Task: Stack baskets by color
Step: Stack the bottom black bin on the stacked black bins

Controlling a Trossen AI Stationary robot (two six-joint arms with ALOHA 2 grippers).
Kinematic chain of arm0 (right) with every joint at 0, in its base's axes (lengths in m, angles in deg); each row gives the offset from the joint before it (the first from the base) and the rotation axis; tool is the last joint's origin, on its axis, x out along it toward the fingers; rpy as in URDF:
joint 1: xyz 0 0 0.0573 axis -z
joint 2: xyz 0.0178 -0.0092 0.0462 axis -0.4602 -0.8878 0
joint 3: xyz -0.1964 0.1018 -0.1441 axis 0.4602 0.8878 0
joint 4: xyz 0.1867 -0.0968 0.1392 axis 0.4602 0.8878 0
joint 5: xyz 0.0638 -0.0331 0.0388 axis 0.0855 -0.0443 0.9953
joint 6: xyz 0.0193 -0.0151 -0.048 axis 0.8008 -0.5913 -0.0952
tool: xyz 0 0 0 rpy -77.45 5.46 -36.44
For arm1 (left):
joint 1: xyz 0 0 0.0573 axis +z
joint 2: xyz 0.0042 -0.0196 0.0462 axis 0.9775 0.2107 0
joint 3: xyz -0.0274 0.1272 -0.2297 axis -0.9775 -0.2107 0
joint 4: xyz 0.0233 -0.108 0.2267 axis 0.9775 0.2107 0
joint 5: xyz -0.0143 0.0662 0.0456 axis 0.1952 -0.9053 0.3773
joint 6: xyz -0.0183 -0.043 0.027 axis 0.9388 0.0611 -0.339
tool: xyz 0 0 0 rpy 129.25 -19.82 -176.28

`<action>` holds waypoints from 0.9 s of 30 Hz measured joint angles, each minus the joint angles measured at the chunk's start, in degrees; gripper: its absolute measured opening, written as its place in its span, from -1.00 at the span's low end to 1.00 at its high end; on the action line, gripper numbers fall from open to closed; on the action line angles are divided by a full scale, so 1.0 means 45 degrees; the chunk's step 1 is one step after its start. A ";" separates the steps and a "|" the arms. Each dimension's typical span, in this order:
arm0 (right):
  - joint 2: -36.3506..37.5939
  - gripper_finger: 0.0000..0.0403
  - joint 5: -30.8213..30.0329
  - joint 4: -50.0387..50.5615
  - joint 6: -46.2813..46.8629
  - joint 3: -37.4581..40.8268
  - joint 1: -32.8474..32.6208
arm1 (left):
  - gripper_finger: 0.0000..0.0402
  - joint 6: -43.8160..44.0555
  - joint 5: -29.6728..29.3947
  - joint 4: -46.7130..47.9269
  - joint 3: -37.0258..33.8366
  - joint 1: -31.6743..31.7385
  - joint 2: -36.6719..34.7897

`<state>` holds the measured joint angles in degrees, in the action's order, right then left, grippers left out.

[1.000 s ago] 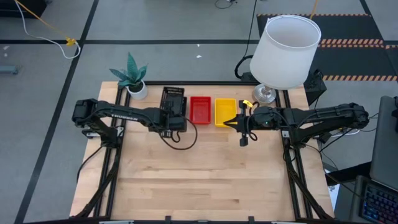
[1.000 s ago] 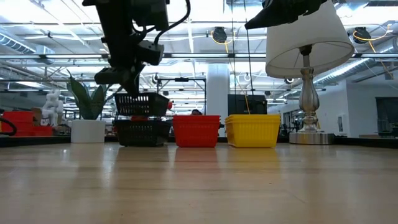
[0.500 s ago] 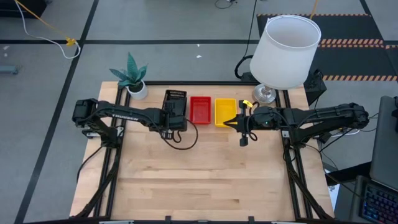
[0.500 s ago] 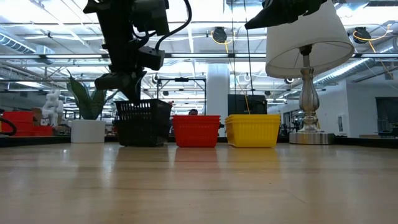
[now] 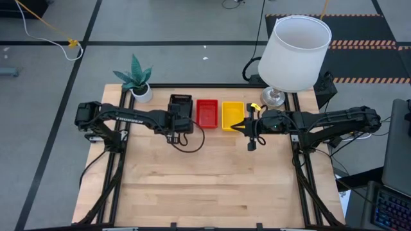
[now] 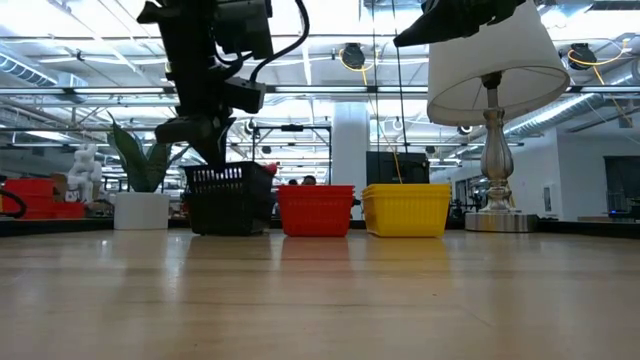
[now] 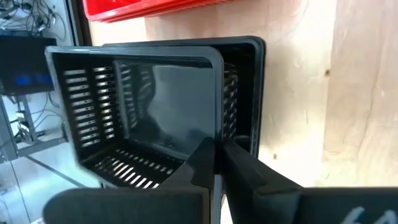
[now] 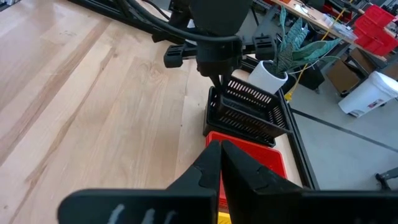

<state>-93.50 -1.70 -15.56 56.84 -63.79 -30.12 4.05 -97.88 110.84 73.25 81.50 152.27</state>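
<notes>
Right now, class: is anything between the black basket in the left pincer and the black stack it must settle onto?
Nothing visible. The left pincer grips the top black basket by its wall; it already sits tilted in the black stack, beside the red baskets.

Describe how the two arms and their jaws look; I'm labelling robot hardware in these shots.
Both arms are dark, nearly black, jointed links. The left arm carries pale lettering along its forearm and a black cable looping from its wrist. The right arm has a yellow tag near its wrist. The left gripper and right gripper have slim, angular black jaws.
</notes>
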 joint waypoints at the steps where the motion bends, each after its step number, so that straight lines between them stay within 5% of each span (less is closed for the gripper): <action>1: 0.0000 -0.98 0.0000 0.0000 0.0007 0.0000 0.0000 | -0.89 0.0004 -0.0002 -0.0005 0.0000 0.0042 0.0000; 22: 0.0000 -0.98 0.0003 0.0000 0.0005 0.0000 0.0000 | -0.84 0.0024 0.0196 -0.0991 0.0000 0.0193 0.0000; 27: 0.0000 -0.98 0.0004 0.0000 0.0005 0.0000 0.0000 | -0.62 0.0231 0.0191 -0.0991 0.0000 0.0193 0.0000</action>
<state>-93.50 -1.68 -15.56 56.86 -63.79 -30.12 5.09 -97.02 106.38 73.25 82.37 152.27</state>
